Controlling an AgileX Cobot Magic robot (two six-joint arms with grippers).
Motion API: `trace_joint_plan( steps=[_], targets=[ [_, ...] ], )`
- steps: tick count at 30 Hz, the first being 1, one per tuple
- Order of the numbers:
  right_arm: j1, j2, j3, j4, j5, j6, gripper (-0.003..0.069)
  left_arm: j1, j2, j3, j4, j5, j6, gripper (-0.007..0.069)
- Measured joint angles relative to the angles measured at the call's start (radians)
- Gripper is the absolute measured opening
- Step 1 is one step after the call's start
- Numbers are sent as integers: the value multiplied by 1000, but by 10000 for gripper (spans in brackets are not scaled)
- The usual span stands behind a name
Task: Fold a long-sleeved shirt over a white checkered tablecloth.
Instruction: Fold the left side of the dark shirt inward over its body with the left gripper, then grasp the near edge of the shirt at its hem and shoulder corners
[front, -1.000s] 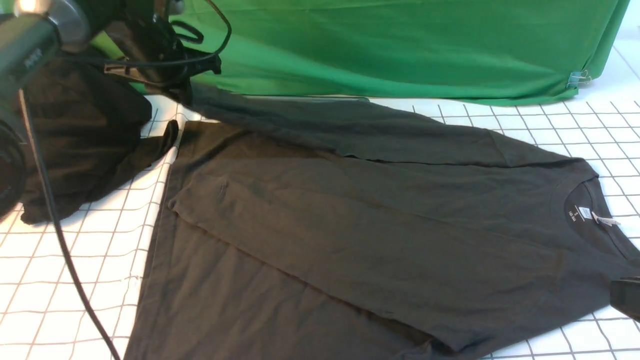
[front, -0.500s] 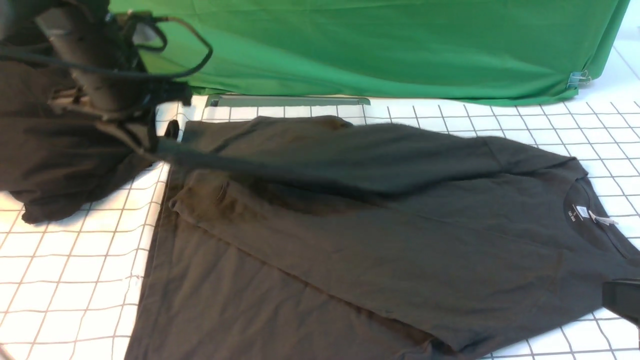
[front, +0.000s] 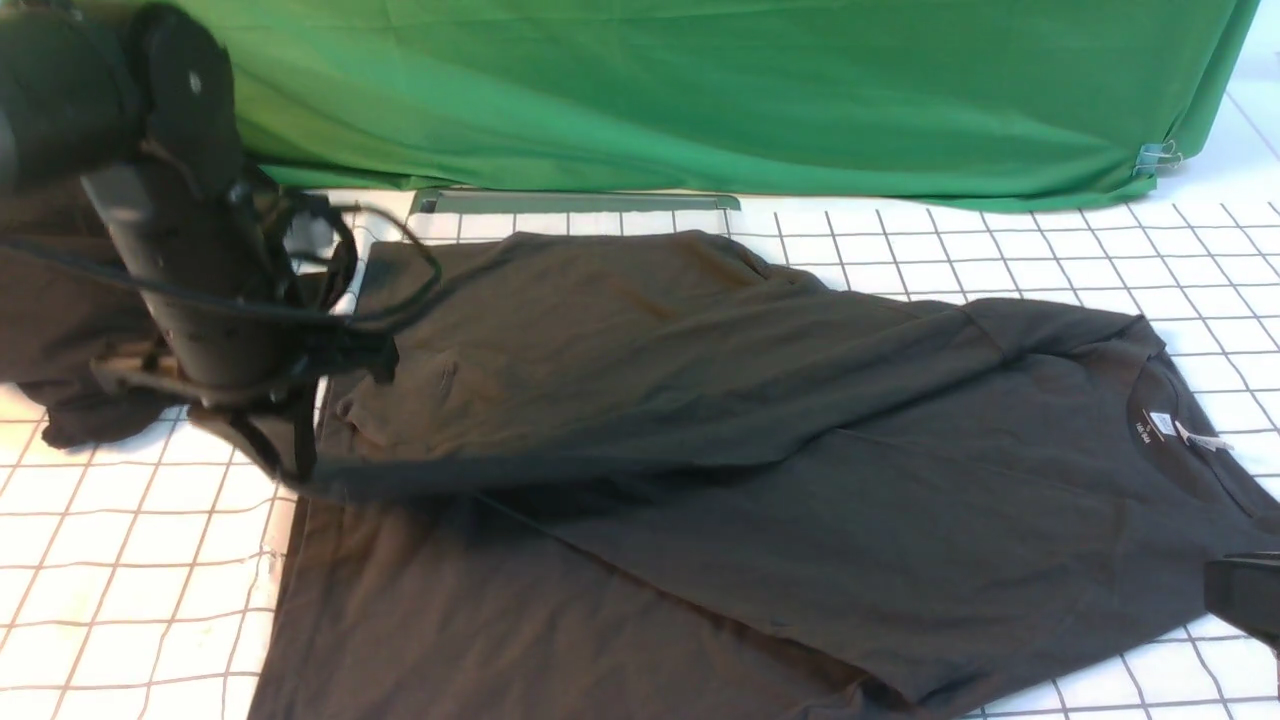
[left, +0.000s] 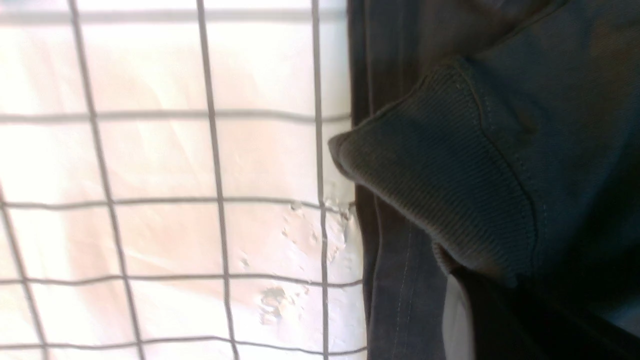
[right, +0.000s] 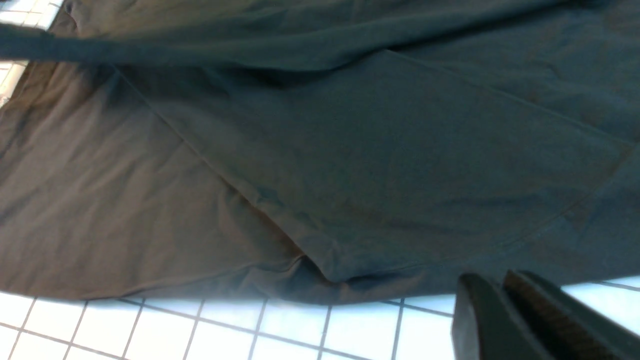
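- Dark brown-black cotton long-sleeved shirt (front: 700, 420): one.
- White checkered tablecloth (front: 120, 560): one.
- Plain green cloth (front: 700, 90): one.
- Blacker garment bundle (front: 50, 320): one.
- Black end effectors: two, left end effector (front: 290, 465) and right end effector (right: 492, 282).
- Small metal clip (front: 1152, 155): one.

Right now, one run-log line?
left gripper shut on cuff | right gripper shut, empty, beside shirt | sleeve stretched across shirt | shirt on tablecloth

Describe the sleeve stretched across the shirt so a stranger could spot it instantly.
On the white checkered tablecloth lies the long-sleeved shirt, collar toward the robot's right. One sleeve runs across its body as a taut raised band to the left gripper. Its ribbed cuff sticks out there, while the rest lies flat.
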Motion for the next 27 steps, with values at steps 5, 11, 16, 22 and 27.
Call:
trace_joint_plan(
  steps=[5,11,16,22,27],
  targets=[
    [0,0,0,0,1,0,52,0,0,37,-28,-9,0,74],
    [0,0,0,-1,1,0,52,0,0,41,-56,-22,23,332],
    [0,0,0,-1,2,0,52,0,-1,44,-52,6,23,480],
    [0,0,0,-1,2,0,52,-35,-68,183,-96,1,39,491],
    [0,0,0,-1,8,1,52,-120,-167,425,-55,-12,2,431]
  ],
)
